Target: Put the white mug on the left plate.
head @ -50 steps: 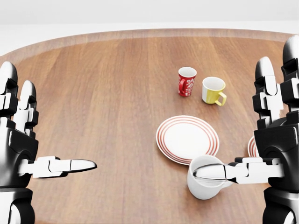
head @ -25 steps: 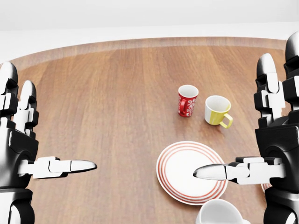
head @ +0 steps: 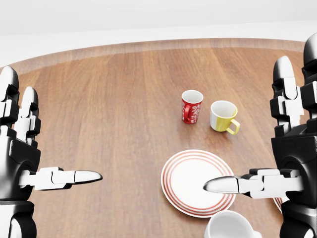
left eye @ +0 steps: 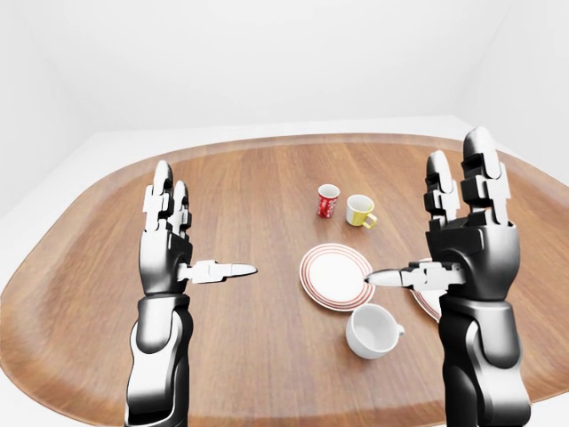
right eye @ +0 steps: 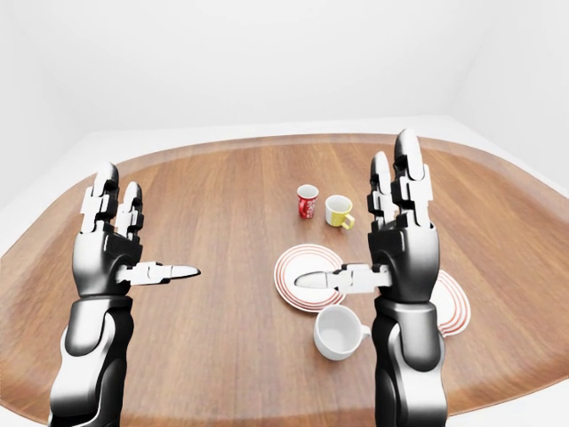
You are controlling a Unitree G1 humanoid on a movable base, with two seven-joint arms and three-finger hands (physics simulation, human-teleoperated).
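Across the wooden table (left eye: 249, 178) my two hands hover empty, both with fingers spread: left hand (left eye: 166, 249) over bare wood, right hand (left eye: 467, 240) raised between the two plates. Left plate (left eye: 336, 276) lies just beside my right thumb; right plate (right eye: 452, 302) is mostly hidden by that arm. White mug (left eye: 373, 331) stands upright just below the left plate. Yellow mug (left eye: 360, 211) and red mug (left eye: 328, 201) sit farther up.

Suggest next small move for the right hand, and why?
Probably lower the right hand toward the white mug and close round it. Both hands are open and empty, the mug stands on the table just below the left plate, and the left hand is farther from it.
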